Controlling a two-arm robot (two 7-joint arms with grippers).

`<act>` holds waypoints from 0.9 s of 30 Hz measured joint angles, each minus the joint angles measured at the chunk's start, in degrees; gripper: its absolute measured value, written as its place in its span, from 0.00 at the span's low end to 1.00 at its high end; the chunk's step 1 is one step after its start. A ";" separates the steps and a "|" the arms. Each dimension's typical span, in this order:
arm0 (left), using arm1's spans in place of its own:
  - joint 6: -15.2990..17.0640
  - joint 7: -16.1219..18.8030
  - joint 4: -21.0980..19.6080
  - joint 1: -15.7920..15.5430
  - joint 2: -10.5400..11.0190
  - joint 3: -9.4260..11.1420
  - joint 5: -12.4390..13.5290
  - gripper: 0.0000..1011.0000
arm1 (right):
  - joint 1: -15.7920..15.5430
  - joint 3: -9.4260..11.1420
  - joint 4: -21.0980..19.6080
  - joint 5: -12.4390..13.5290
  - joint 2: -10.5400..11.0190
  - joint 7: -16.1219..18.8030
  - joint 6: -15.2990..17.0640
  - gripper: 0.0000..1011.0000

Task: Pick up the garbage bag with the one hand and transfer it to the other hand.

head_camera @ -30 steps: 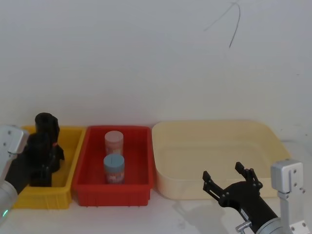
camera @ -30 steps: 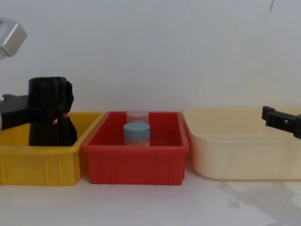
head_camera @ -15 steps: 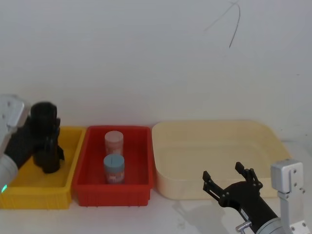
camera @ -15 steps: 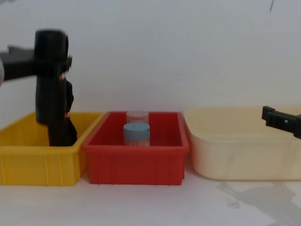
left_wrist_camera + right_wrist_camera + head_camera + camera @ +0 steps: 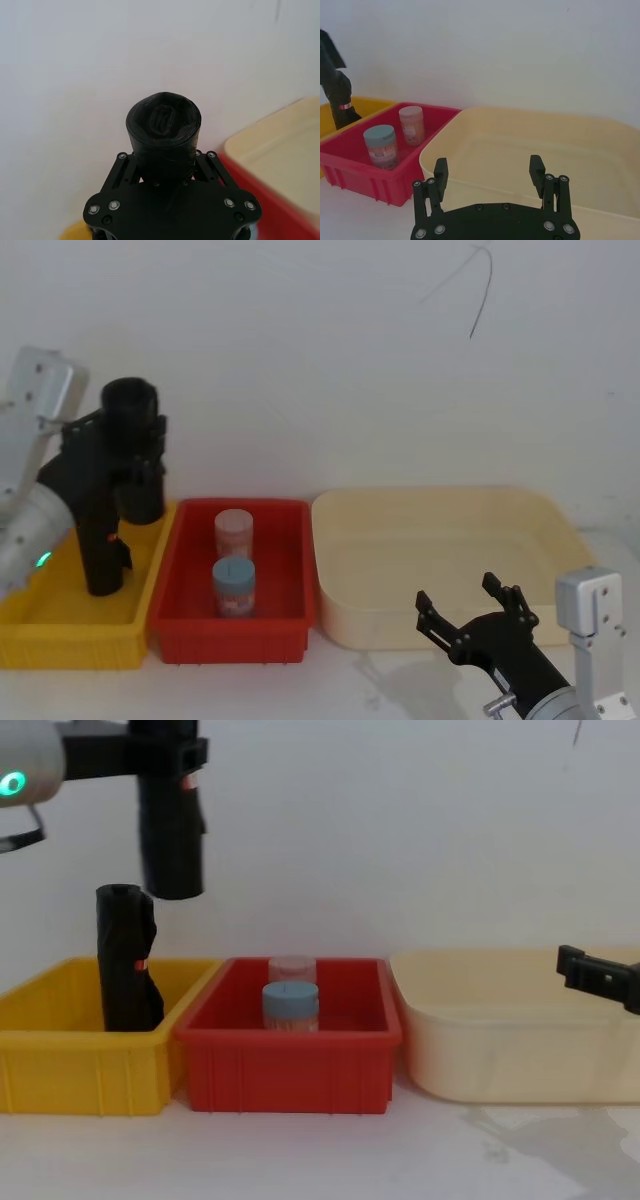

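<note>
Garbage bag sits pinched in my left gripper; my right gripper is spread. Slick plastic could slip mid-handover.

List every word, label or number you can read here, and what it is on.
Blue-lidded jar in the red bin: label too blurred to read.
Pink-lidded jar behind it: label too blurred to read.
Garbage bag held up by the left gripper: small red mark, no readable text.
Black roll in the yellow bin: red mark, unreadable.
Right gripper, open near the cream tub: no text.
</note>
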 joint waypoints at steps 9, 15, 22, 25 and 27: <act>1.89 -1.45 3.80 -3.44 -4.70 1.80 -1.84 0.35 | 0.00 0.00 0.00 0.00 0.00 0.00 0.00 0.99; 1.87 -2.59 7.96 -5.98 -7.96 3.17 -2.46 0.35 | 0.00 0.00 0.00 0.00 0.00 0.00 0.00 0.99; 0.91 -3.85 12.82 -8.96 -11.16 4.68 -2.56 0.35 | 0.00 0.00 0.00 0.00 0.00 0.00 0.00 0.99; 0.17 -4.48 15.55 -10.57 -12.82 5.42 -2.50 0.35 | 0.00 0.00 0.00 0.00 0.00 0.00 0.00 0.99; -0.17 -4.72 16.56 -11.11 -13.39 5.66 -2.43 0.35 | 0.00 0.00 0.00 0.00 0.00 0.00 0.00 0.99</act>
